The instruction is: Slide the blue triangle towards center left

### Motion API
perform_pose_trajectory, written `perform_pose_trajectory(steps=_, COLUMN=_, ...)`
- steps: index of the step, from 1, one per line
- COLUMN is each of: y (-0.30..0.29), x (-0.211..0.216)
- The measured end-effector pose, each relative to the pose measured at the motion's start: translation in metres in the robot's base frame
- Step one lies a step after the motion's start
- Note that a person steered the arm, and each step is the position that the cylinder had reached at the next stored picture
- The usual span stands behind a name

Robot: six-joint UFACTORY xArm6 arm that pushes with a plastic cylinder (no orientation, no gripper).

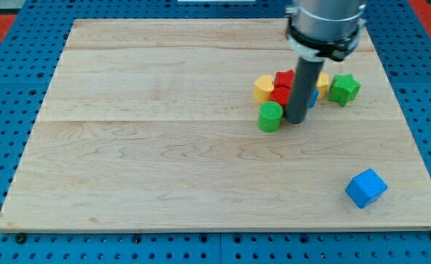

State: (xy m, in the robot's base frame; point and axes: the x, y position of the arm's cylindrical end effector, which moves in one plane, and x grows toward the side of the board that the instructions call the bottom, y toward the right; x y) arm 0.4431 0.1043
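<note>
The blue triangle (313, 98) lies in a cluster of blocks at the board's upper right. It is mostly hidden behind my rod, and only a sliver shows at the rod's right edge. My tip (297, 120) rests on the board just below and to the left of that sliver. It is right beside a green cylinder (270, 116), which stands on its left.
The cluster also holds a yellow block (263, 87), two red blocks (284, 78) (280, 95), a second yellow block (323, 79) partly behind the rod, and a green star (344, 89). A blue cube (366, 188) sits alone at the lower right. The wooden board (149, 147) lies on blue pegboard.
</note>
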Motion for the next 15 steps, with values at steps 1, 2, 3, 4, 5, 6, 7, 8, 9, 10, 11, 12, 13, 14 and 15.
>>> perform_pose_trajectory(steps=1, y=0.028, x=-0.002)
perform_pose_trajectory(steps=2, y=0.072, x=-0.003)
perform_pose_trajectory(steps=3, y=0.094, x=-0.018)
perform_pose_trajectory(steps=4, y=0.064, x=-0.036)
perform_pose_trajectory(steps=5, y=0.002, x=-0.036)
perform_pose_trajectory(steps=6, y=-0.045, x=-0.038)
perform_pose_trajectory(steps=7, y=-0.092, x=-0.043)
perform_pose_trajectory(steps=8, y=-0.083, x=-0.058)
perform_pose_trajectory(steps=9, y=-0.077, x=-0.074)
perform_pose_trajectory(steps=10, y=-0.076, x=-0.090)
perform_pose_trajectory(steps=11, y=-0.122, x=-0.096)
perform_pose_trajectory(steps=12, y=-0.149, x=-0.105)
perform_pose_trajectory(steps=13, y=-0.125, x=-0.137)
perform_pose_trajectory(steps=14, y=-0.154, x=-0.147)
perform_pose_trajectory(steps=15, y=-0.239, x=-0.140)
